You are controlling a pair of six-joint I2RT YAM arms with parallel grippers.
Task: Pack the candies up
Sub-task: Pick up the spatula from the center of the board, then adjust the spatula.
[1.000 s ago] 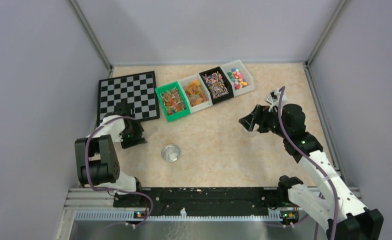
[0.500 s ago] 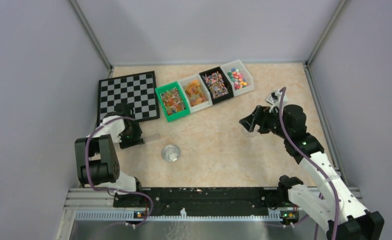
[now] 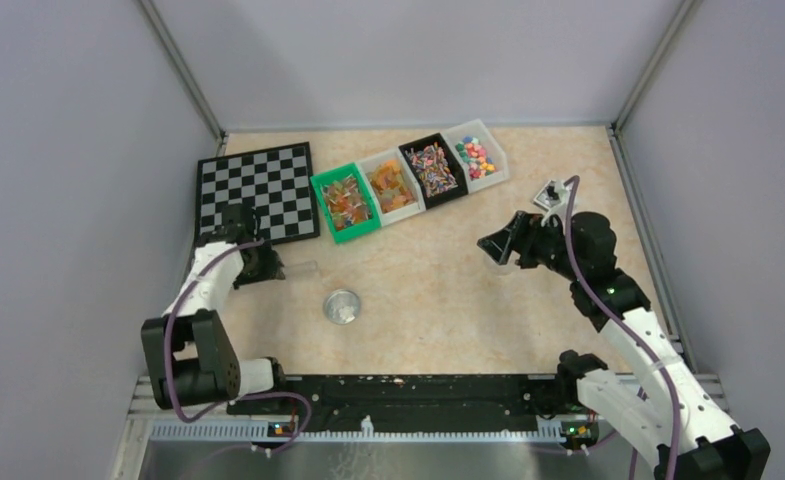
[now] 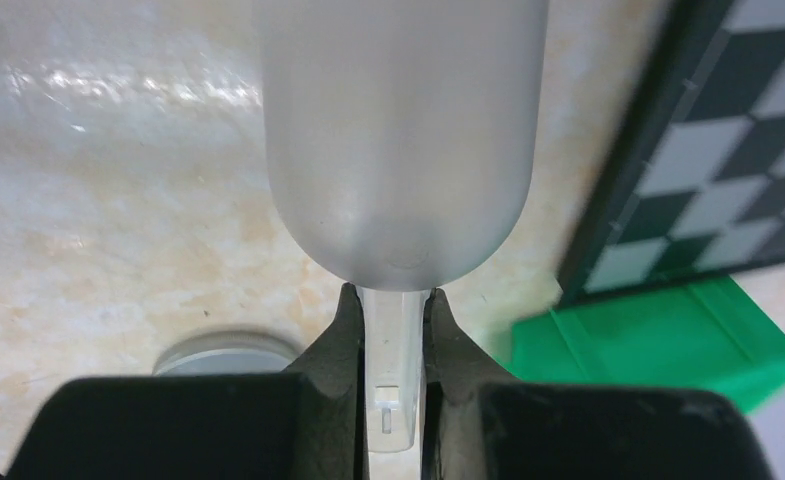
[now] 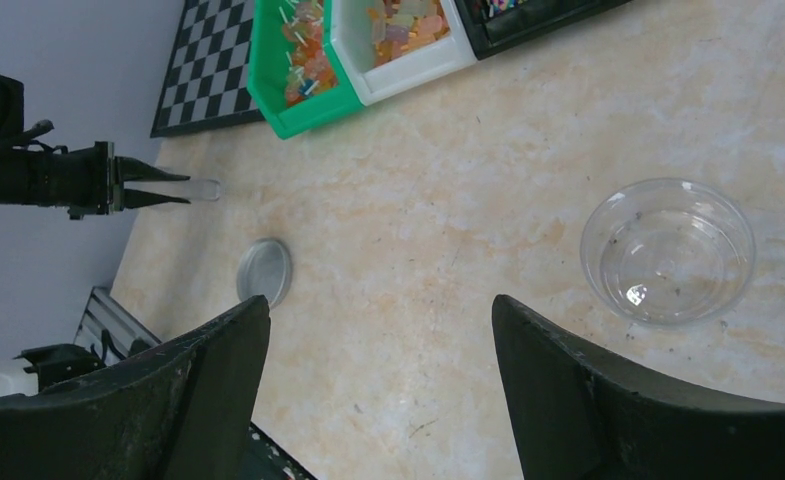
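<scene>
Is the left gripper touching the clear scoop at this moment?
Touching. In the left wrist view, the left gripper is shut on the clear scoop: both fingers press against its narrow handle, with no gap on either side.

Frosted, smooth plastic scoop point(image 4: 398, 130); glossy marbled stone-look table point(image 4: 118, 170); shiny green plastic bin point(image 4: 668, 335); clear glossy plastic bowl point(image 5: 668, 250); matt chessboard point(image 4: 728, 130).

Work cell from above: a beige, marble-patterned tabletop point(image 3: 448, 290) is enclosed on three sides by plain, pale grey-lilac wall panels point(image 3: 418, 60). Slanting metal posts point(image 3: 181, 68) join the panels at the rear corners. A ribbed aluminium rail point(image 3: 368, 430) and a black strip point(image 3: 398, 392) edge the near side. Lighting is even, with soft glare on the tabletop.
</scene>
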